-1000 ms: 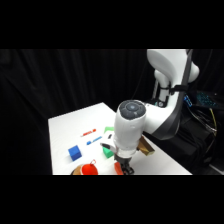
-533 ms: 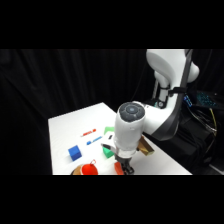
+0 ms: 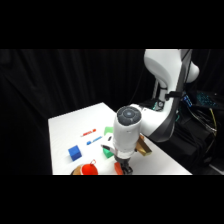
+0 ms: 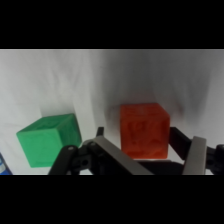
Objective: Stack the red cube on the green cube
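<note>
The arm has moved slightly lower since the earlier frames: the two-finger gripper (image 4: 146,157) stands open and empty astride the small orange-red cube (image 4: 144,130), with the emerald green cube (image 4: 48,138) just beside, at nine o'clock.

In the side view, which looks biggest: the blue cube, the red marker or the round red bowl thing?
1. Round red bowl-like thing, though the picture's edge cuts it off.
2. Blue cube.
3. Red marker, thin and farther from the camera, so that is unsure.
</note>
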